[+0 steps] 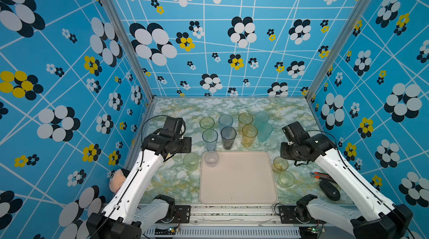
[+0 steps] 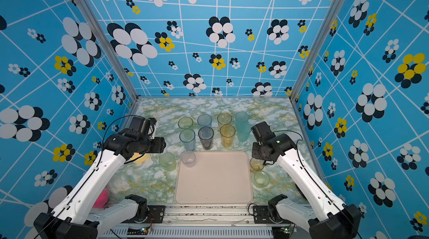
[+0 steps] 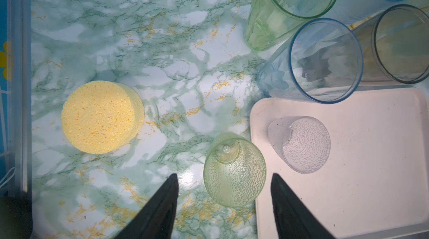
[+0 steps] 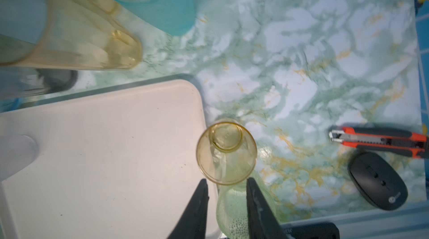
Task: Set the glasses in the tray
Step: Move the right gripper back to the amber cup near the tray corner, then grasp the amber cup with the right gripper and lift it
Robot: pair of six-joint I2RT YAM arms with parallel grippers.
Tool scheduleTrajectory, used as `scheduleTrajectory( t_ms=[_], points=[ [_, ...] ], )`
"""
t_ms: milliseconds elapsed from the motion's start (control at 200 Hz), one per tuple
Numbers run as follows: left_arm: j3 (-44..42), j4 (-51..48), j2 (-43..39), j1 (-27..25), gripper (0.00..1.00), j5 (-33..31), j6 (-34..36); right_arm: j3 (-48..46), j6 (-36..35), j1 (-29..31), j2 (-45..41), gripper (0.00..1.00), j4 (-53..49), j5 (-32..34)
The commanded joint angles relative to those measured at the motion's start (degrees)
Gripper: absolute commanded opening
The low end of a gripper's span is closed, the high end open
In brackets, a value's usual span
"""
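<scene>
Hovering left end effector point(image 3: 224, 176) partly open above short green dimpled tumbler point(image 3: 234, 170) beside large cream-pink rectangular tray point(image 3: 371, 156); hovering right end effector point(image 4: 226, 181) narrowly open just beside short amber tumbler point(image 4: 226, 156). Showing short clear tumbler point(image 3: 301, 142) standing in tray corner.

Tray point(image 1: 239, 179) interior mostly bare beyond one clear glass point(image 1: 211, 158); tall glasses point(image 1: 228, 137) crowd its far edge.

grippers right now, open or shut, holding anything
left gripper: partly open, empty.
right gripper: partly open, nothing gripped, tips at the short amber glass.
</scene>
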Motion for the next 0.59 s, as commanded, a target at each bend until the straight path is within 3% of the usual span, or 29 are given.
scheduleTrajectory(
  t_ms=[0,275,590],
  points=[
    [2.6,0.2,2.0,-0.4,0.65,-0.5,0.1,-2.9,0.7,-2.7,-0.4,0.30,-1.3,-5.3],
    [5.4,0.3,4.2,-0.4,0.65,-0.3,0.5,-9.2,0.3,-7.1,1.4,0.26,3.8,-9.1],
    [5.2,0.2,4.4,-0.4,0.65,-0.8,0.8,-9.9,-1.7,-10.5,4.7,0.26,5.9,-9.2]
  ],
)
